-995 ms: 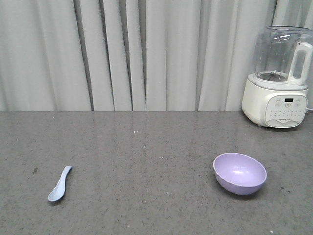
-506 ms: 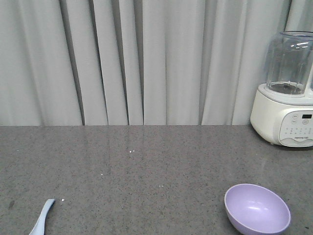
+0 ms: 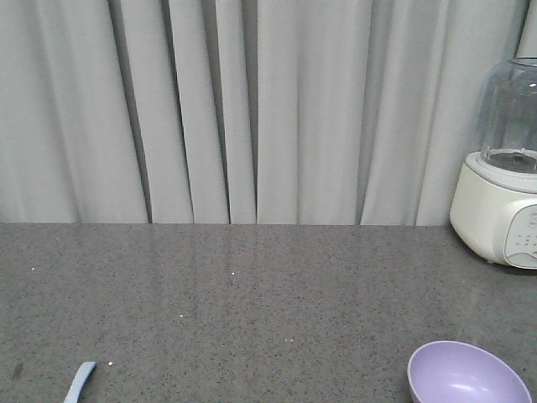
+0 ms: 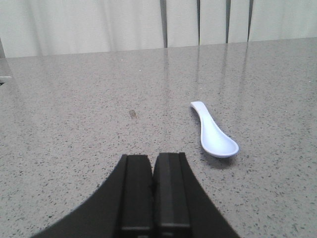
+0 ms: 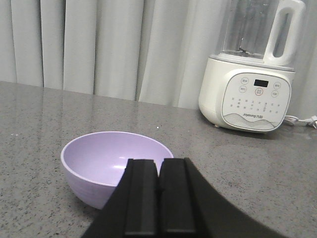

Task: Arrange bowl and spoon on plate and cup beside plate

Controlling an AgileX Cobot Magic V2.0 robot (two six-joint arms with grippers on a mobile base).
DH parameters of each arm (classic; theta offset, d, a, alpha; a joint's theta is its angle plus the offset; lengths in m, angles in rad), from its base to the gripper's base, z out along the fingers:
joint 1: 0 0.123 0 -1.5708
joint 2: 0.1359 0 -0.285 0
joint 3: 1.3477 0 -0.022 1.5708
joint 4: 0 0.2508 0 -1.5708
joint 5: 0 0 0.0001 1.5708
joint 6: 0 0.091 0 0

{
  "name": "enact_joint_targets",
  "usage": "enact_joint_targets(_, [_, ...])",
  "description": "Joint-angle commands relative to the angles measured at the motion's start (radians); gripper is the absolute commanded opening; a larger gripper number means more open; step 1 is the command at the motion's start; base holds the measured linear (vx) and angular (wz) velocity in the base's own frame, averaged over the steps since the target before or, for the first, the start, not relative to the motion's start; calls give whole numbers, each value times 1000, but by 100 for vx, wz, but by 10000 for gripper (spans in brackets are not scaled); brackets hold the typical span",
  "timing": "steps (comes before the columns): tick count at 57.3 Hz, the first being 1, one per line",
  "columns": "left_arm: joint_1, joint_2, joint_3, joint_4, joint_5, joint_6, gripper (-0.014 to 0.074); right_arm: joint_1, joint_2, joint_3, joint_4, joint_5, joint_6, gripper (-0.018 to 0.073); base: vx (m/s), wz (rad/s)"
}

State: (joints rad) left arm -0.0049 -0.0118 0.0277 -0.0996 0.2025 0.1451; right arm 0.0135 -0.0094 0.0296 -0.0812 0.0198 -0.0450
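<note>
Left gripper pointed out across the grey countertop, its fingers pressed together with nothing between them. The spoon lay flat at its one o'clock, scoop end nearest, clear of the fingers. The right gripper was likewise closed up and empty. The bowl stood upright just ahead at eleven o'clock, and the blender sat farther back at one o'clock.

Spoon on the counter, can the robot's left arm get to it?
Probably yes. The spoon lies on the countertop, just ahead of the left gripper and a bit to its right, with nothing between them. The gripper is shut, so it would need opening first.
</note>
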Motion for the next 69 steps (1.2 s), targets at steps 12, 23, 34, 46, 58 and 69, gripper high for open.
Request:
enact_joint_targets(12, [-4, -14, 27, -12, -80, 0, -6, -6, -20, 17, -2, -89, -3, -9, 0, 0])
enact_joint_targets(23, [-4, -14, 26, -15, -106, -1, -6, -6, -20, 17, -2, -97, -3, -9, 0, 0])
enact_joint_targets(34, [-4, -14, 25, -45, -273, -25, -6, -6, -20, 17, -1, -201, -2, -9, 0, 0])
enact_joint_targets(46, [-4, -14, 8, -45, -487, -25, -6, -6, -20, -37, 7, -244, -2, -9, 0, 0])
enact_joint_targets(58, [-4, 14, -258, -41, -570, -5, -4, -6, 85, -345, 7, -96, -2, -9, 0, 0])
enact_joint_targets(69, [-4, 200, -521, -35, -257, 110, -3, -6, 347, -533, -1, 57, -3, -9, 0, 0])
